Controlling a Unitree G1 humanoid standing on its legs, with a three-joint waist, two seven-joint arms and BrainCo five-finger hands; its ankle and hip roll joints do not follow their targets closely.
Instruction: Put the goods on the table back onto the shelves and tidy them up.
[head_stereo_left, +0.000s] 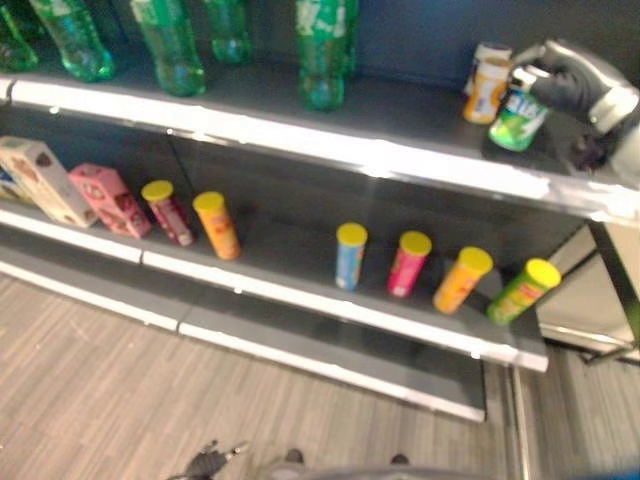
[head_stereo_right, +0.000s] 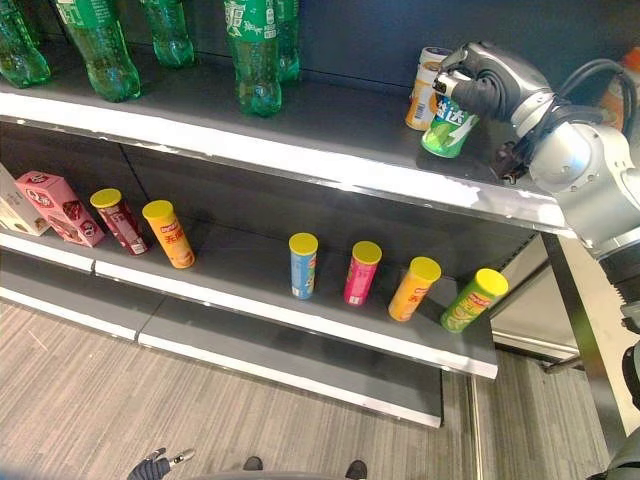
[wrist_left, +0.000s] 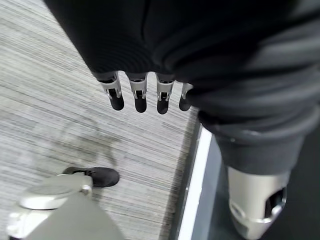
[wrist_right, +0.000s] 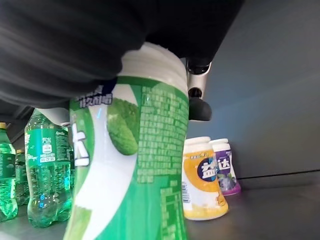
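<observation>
A green-and-white gum bottle (head_stereo_right: 450, 128) leans at the right end of the top shelf (head_stereo_right: 330, 150), with my right hand (head_stereo_right: 490, 85) shut on its upper part. In the right wrist view the same bottle (wrist_right: 135, 165) stands close in front of the fingers. I cannot tell whether its base touches the shelf. Just behind it stand an orange gum bottle (wrist_right: 202, 180) and a purple one (wrist_right: 225, 165). My left hand (wrist_left: 135, 95) hangs low over the grey floor with straight fingers, holding nothing.
Several green soda bottles (head_stereo_right: 255, 55) stand along the top shelf to the left. On the lower shelf are several yellow-lidded chip cans (head_stereo_right: 303, 265) and a pink box (head_stereo_right: 60, 205) at the far left. Bare shelf lies between the soda bottles and the gum bottles.
</observation>
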